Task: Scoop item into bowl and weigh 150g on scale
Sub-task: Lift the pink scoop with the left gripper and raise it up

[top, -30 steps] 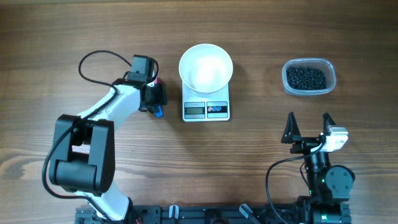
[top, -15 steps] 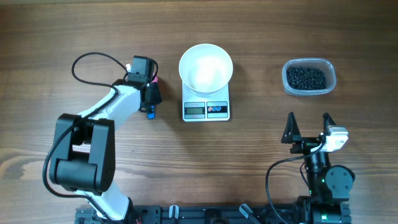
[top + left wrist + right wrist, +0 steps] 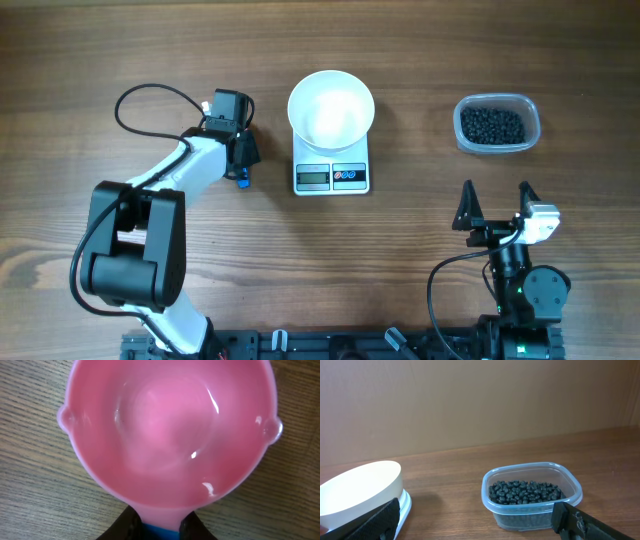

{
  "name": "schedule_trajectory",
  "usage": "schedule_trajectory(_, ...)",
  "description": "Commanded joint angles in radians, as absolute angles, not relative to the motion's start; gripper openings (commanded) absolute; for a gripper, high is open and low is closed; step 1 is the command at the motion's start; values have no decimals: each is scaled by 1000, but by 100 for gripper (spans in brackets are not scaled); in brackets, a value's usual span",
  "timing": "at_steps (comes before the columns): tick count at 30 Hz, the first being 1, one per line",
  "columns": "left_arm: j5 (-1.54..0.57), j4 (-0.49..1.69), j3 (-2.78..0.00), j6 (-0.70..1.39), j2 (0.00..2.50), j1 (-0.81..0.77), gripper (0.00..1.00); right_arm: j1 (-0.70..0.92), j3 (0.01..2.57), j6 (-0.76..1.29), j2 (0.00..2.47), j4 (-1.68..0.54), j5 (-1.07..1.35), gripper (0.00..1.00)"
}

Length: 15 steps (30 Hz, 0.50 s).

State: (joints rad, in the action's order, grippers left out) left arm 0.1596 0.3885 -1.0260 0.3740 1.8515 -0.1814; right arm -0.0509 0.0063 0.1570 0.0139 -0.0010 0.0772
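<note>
The black beans [image 3: 491,125] lie as a loose heap in a clear plastic tub [image 3: 530,515] at the far right of the surface [image 3: 100,60]. They are well apart from the white bowl [image 3: 331,110], which stands empty on the scale [image 3: 332,177]. The beans are small and round, and they look hard and smooth, so I expect they will roll and spill easily. A pincer cannot sensibly take them one by one. They need a scoop pushed under the heap and kept level on the way to the bowl. The tub looks light and may slide when something pushes into it.

The left pincer [image 3: 157,527] is clenched on the blue handle of a pink scoop [image 3: 170,435] (its cup is empty), just left of the scale. The hold close to the cup seems good, because there the scoop should twist less. The right pincer [image 3: 495,195] is released, spread wide near the front edge, and grasps nothing.
</note>
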Motion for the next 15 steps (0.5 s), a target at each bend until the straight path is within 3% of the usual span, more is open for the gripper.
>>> schedule_trajectory(1,159,392,-1024,375,1830,-176,23,-47,6,160,9,1,67,100)
schedule_trajectory(9,141,520,-1168,414,1674,-118,19,-47,6,159,9,1,68,100)
schedule_trajectory(15,-72,590,-1257,606,1600,3,20,-47,6,160,9,1,68,100)
